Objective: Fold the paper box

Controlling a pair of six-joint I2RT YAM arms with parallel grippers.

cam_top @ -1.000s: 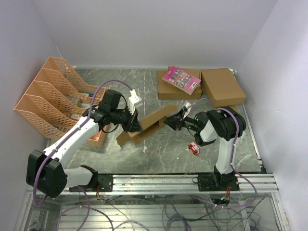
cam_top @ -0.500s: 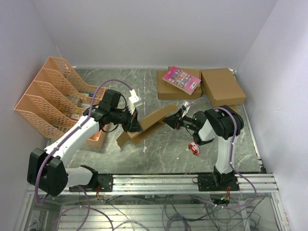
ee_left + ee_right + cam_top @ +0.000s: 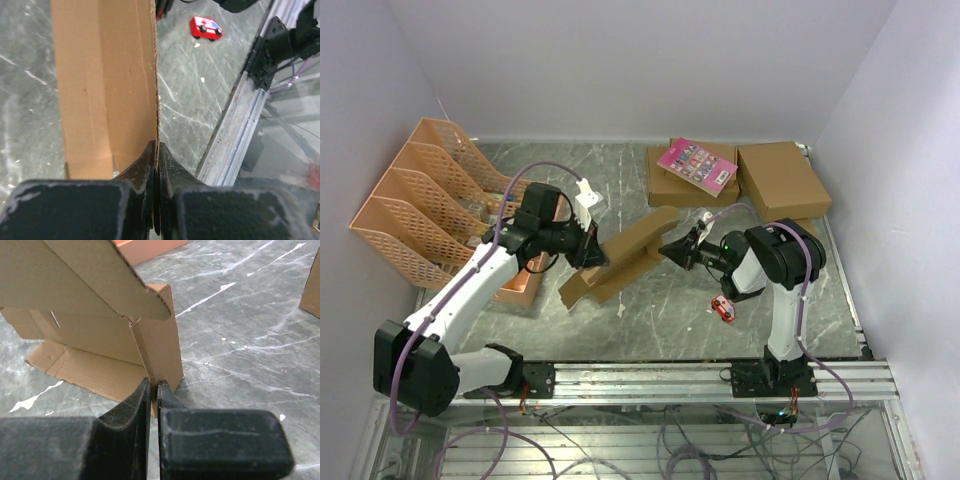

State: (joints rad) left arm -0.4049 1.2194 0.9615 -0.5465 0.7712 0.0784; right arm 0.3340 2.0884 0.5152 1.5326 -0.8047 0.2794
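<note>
Past a red toy car on the marble table, the left gripper and right gripper each pinch tight on opposite ends of the half-folded paper box, tilted mid-table, while larger brown boxes and a pink booklet sit behind.

I see the paper box at the centre: plain brown cardboard, half folded. Its long panel slants up toward the far right, side walls are partly raised, and its near-left flaps lie low.
</note>
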